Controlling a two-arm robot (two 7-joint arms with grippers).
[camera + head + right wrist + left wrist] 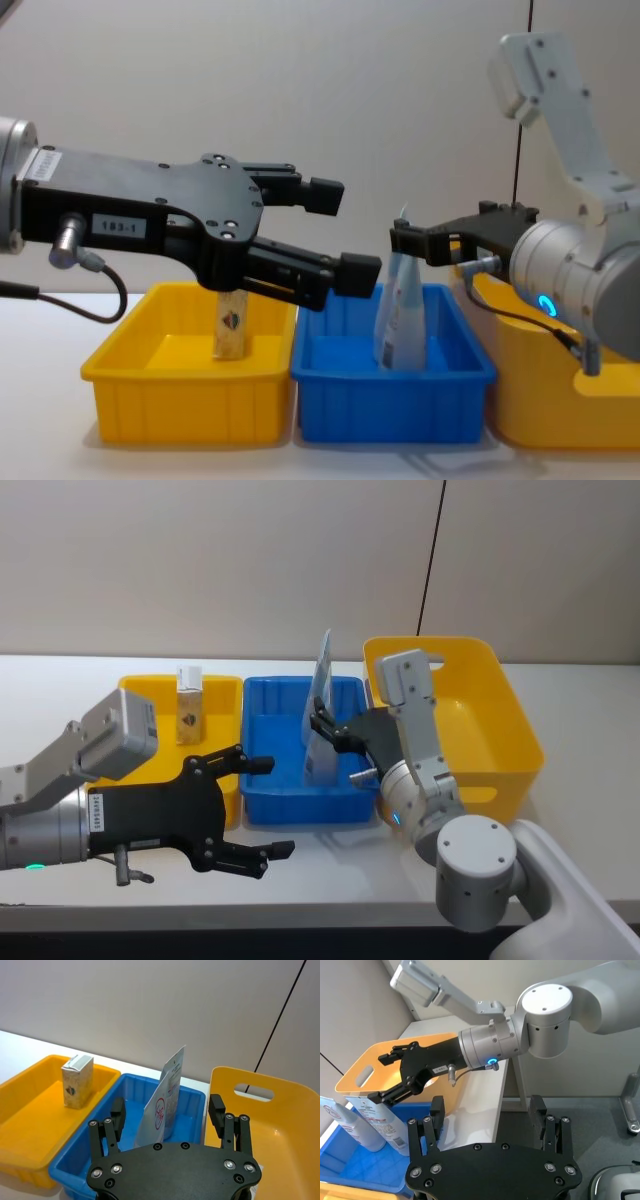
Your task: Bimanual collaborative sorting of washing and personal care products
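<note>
A tall pale blue-white pouch (pixel 321 695) (pixel 162 1105) (pixel 401 310) (pixel 387 1125) stands upright in the blue bin (pixel 270 785). My right gripper (pixel 340 748) (pixel 415 240) (pixel 380 1078) (pixel 166 1110) is open at the height of the pouch's upper part, and the pouch sits just ahead between its fingers. I cannot tell whether they touch. A slim tan carton (pixel 190 705) (pixel 77 1082) (pixel 232 325) stands in the small yellow bin (pixel 140 695). In front of the bins my left gripper (pixel 268 808) (pixel 348 233) (pixel 487 1110) hangs open and empty.
A big yellow bin with a handle slot (pixel 500 715) (pixel 280 1110) (pixel 380 1055) stands to the right of the blue one, close behind my right arm. The three bins sit side by side on a white table (pixel 60 680), with a wall behind.
</note>
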